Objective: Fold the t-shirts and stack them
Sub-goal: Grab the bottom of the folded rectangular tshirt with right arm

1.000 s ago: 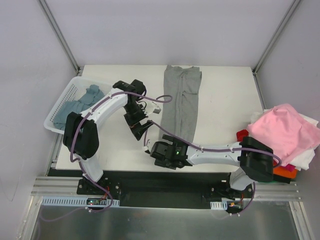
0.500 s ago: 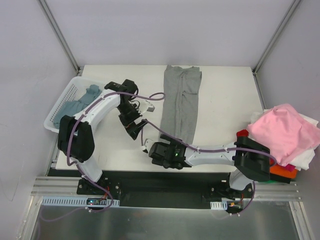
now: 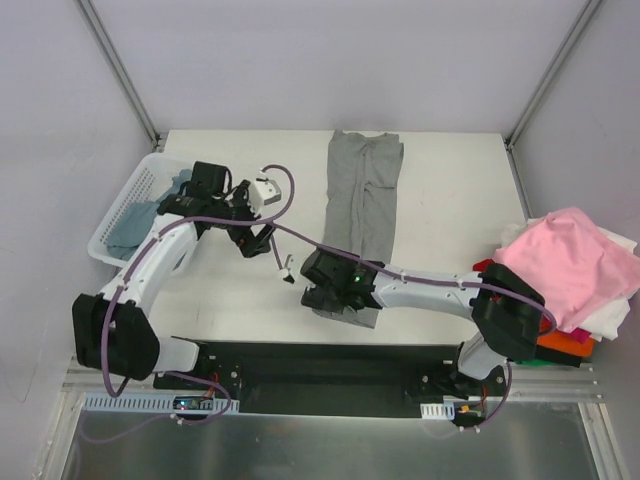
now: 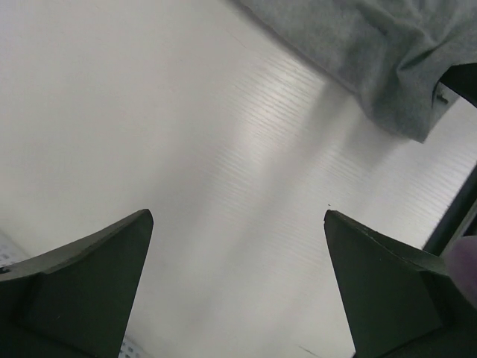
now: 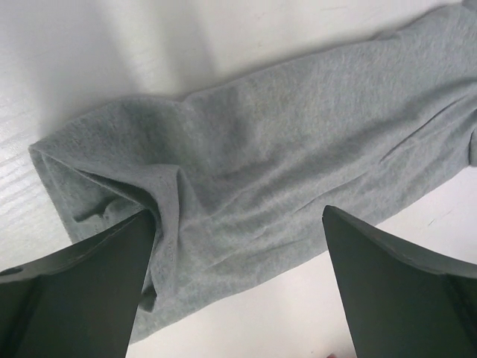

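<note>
Grey t-shirt (image 3: 362, 195), teal t-shirt (image 3: 126, 236) and pink t-shirt (image 3: 570, 265); white basket (image 3: 138, 182) and table (image 3: 450, 200).

place: probably a robotics lab cell | cues: aluminium frame posts (image 3: 120, 72), plain panel walls (image 3: 330, 60), white table (image 3: 450, 220)

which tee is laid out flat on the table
The grey t-shirt, a long strip mid-table; the blue-teal one sits crumpled in the basket, and the pink one is heaped at the right edge.
</note>
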